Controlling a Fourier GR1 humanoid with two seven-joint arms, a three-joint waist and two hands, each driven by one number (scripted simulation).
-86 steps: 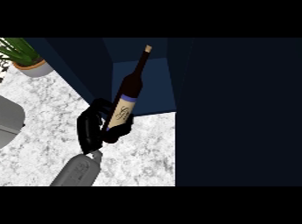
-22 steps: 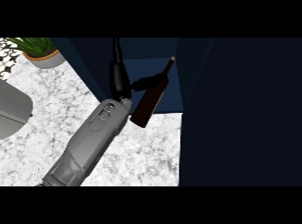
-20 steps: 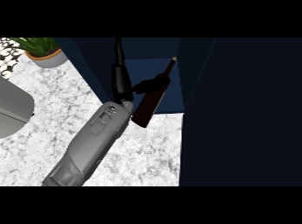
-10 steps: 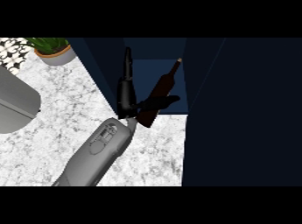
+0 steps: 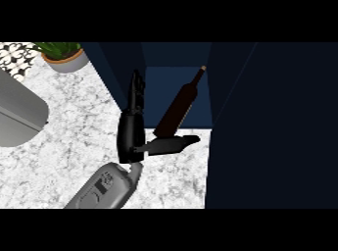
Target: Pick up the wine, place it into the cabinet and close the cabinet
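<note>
The dark wine bottle [image 5: 180,103] leans inside the open dark blue cabinet [image 5: 177,78], with its neck up to the right and its base at the front of the shelf. My left hand [image 5: 131,133] is open just left of the bottle's base. Its straight fingers [image 5: 136,89] point up along the edge of the left door [image 5: 118,66], and its thumb [image 5: 168,144] sticks out to the right under the bottle's base. Whether the thumb touches the bottle I cannot tell. The right door [image 5: 280,122] fills the right side as a large dark panel.
A potted plant [image 5: 63,55] stands at the back left on the marble counter [image 5: 56,157]. A big grey rounded object [image 5: 9,112] lies at the left edge. Patterned tiles [image 5: 5,55] show in the top left corner.
Earlier my left hand was shut on the bottle; now the bottle leans in the cabinet alone. Over the last second the hand drew back towards me and its thumb spread right.
</note>
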